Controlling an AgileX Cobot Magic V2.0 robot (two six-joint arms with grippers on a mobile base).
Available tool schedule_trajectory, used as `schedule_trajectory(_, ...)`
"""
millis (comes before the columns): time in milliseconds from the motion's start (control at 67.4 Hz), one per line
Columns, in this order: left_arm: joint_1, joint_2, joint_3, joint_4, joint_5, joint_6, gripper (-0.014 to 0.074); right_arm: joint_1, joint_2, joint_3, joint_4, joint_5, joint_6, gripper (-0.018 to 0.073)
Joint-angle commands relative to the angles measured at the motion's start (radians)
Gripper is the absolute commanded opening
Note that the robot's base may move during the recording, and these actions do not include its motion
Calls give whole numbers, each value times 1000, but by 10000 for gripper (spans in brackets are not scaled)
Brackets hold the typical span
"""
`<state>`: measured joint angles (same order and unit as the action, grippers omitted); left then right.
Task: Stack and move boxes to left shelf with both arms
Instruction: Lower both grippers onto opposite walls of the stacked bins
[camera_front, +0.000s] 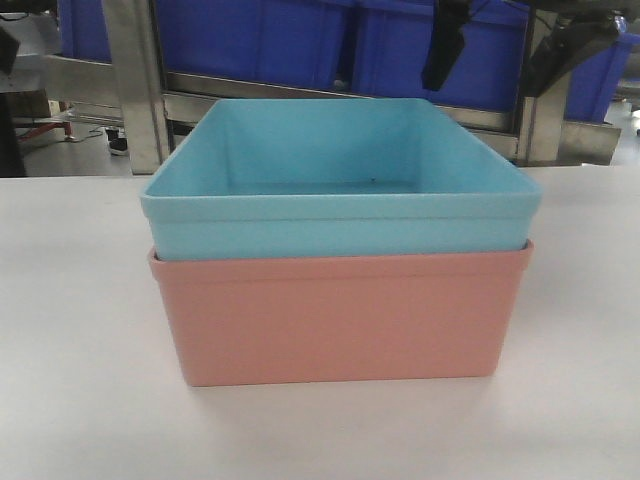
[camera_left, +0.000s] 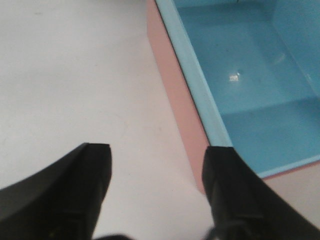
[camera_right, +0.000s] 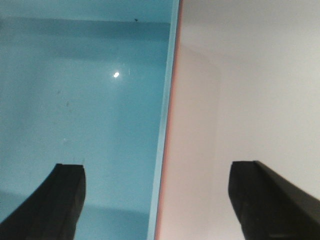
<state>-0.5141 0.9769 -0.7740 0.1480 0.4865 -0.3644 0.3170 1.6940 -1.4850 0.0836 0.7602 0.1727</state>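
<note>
The light blue box (camera_front: 340, 190) sits nested inside the salmon pink box (camera_front: 340, 315) on the white table, near the middle of the front view. My left gripper (camera_left: 157, 155) is open above the table beside the stack's left side. Its right finger (camera_left: 225, 175) hangs over the blue rim (camera_left: 200, 85), where a strip of pink wall (camera_left: 172, 85) shows. My right gripper (camera_right: 157, 172) is open and straddles the stack's right rim (camera_right: 167, 125). One of its fingers (camera_right: 67, 185) is over the blue floor and the other over the table. The left shelf is out of view.
Behind the table (camera_front: 70, 300) stands a steel frame (camera_front: 135, 80) holding dark blue crates (camera_front: 300, 40). Black arm parts (camera_front: 441, 45) hang at the upper right of the front view. White tabletop lies on both sides of the stack.
</note>
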Motion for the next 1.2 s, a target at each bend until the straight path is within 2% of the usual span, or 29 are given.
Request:
schedule_trajectory(0,-6,29,-76,-1,-68,-46,428,-3,-55,-32,-12,-7,-31,612)
schedule_trajectory(104,-6,118,-174,-1,-24,-46,465,-3,-53,-32,-12,-2,-56,612)
schedule_trajectory(520,-6,575,-656,-1,201,-46,465,-3,-45,-32,22,-42,-65,612)
schedule_trajectory(653,-6,689,-763,-1,249,-47,465,-3,-29,-32,31,-61,-65,612)
schedule_trajectory(846,-6,808,-839,-1,274,-47,461,-3,25,-32,33,-78,-65,612)
schedule_trajectory(1188,-6,924,-841,-1,260,-47,461,-2,141,-32,59,-104,-65,612)
